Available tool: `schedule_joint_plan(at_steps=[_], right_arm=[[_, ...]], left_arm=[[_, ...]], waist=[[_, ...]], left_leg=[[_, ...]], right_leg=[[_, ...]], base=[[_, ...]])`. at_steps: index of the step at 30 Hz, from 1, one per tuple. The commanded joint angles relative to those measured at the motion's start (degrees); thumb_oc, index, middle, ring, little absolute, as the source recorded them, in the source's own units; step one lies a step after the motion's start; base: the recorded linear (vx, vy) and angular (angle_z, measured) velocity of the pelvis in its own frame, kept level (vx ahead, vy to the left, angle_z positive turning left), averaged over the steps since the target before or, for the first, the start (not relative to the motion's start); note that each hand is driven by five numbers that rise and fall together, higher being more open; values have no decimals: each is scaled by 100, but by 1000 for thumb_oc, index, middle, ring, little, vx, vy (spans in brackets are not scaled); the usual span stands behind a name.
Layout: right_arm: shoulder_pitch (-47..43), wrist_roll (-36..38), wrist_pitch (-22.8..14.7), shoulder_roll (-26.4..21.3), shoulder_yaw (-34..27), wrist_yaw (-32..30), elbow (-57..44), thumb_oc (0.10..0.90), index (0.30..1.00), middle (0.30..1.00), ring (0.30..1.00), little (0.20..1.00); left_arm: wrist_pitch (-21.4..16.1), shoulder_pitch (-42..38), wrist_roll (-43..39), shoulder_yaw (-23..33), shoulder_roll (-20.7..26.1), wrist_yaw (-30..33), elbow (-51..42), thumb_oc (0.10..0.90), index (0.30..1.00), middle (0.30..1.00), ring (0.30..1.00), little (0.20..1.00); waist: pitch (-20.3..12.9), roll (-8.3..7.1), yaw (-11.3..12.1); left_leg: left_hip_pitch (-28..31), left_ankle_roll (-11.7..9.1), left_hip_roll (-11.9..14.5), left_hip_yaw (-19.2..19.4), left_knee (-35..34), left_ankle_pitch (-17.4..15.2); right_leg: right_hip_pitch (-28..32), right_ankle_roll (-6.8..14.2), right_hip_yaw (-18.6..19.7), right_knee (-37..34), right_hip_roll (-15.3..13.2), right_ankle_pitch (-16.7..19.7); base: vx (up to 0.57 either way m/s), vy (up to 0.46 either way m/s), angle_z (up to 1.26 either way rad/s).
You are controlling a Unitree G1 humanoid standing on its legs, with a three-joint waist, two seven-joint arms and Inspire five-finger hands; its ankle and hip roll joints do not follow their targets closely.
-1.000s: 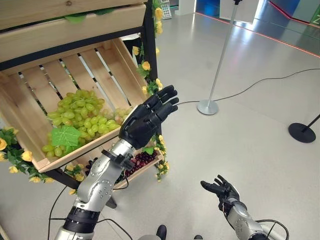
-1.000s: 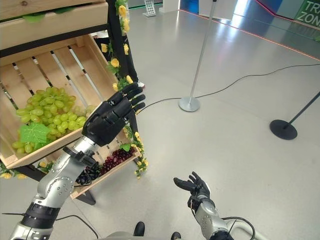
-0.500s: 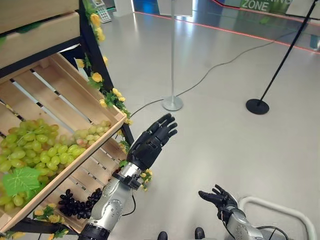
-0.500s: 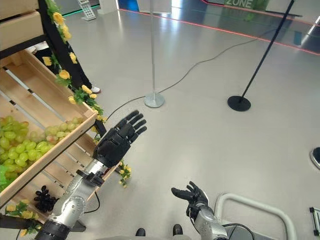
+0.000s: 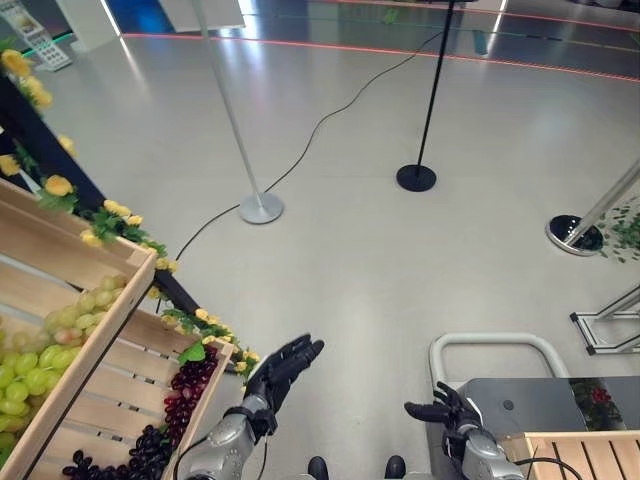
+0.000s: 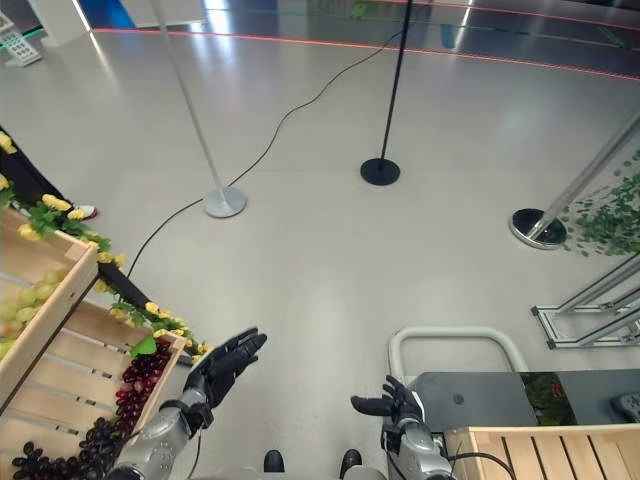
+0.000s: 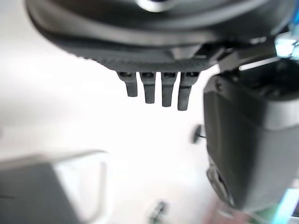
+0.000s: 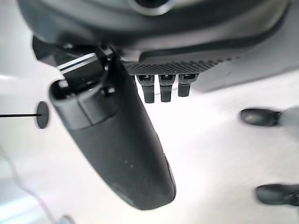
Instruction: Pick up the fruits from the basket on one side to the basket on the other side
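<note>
Green grapes (image 5: 28,362) lie in the upper wooden crate (image 5: 95,312) of a stand at the far left. Red and dark grapes (image 5: 186,384) lie in the lower crate (image 5: 118,388). My left hand (image 5: 279,369) hangs open and empty over the floor, just right of the lower crate, with its fingers (image 7: 156,88) straight. My right hand (image 5: 446,411) is low at the front, open and empty. It is next to a second wooden crate (image 5: 582,455) at the lower right.
The right-hand crate sits on a dark-topped cart (image 5: 545,398) with a white tube handle (image 5: 487,343). Stanchion bases stand on the floor: a silver base (image 5: 261,208), a black base (image 5: 416,178) and a third base (image 5: 572,234). A cable (image 5: 330,115) trails across the grey floor.
The camera has swung to the right: the fruit stand slid to the left edge and the cart with its crate came into view. My left hand dropped lower, away from the green grapes.
</note>
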Motion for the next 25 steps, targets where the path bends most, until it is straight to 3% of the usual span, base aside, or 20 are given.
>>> schedule_joint_plan(at_steps=[1,9,14,17,25], right_arm=[[-328,-293,-339,30,135,194,50,800,900,900,900,900],[-129,-1184,-316,271,240,363,680,800,900,900,900,900],[-152,-1580,-178,331,386,419,840,800,900,900,900,900],[-154,-1693,-158,331,417,508,900,800,900,900,900,900],[-139,-1902,-161,373,528,544,950,800,900,900,900,900]], left_arm=[[-338,-656,369,-42,-253,-124,371,800,900,900,900,900],[-584,-484,577,-49,-637,-241,1438,800,900,900,900,900],[-345,-331,750,29,-715,-9,1889,800,900,900,900,900],[-198,-248,1295,34,-687,406,2061,800,900,900,900,900],[-42,-198,1146,243,-669,557,2215,800,900,900,900,900]], waist=[[-259,-213,15],[-389,-206,-135],[-398,-216,-140],[-394,-215,-118],[-401,-220,-84]], left_leg=[[-254,-132,-205,-385,244,-146],[-27,-115,-176,-327,22,-175],[24,-99,-182,-346,-5,-201],[36,-95,-191,-356,0,-211],[71,-78,-205,-409,-20,-239]], right_leg=[[244,79,214,-74,-133,185],[301,44,264,-128,-38,137],[311,41,303,-128,-14,119],[333,43,289,-128,-19,112],[358,48,249,-128,-37,104]], base=[[28,-18,-4],[46,-36,-6],[39,-23,-1],[34,-5,0],[27,1,0]])
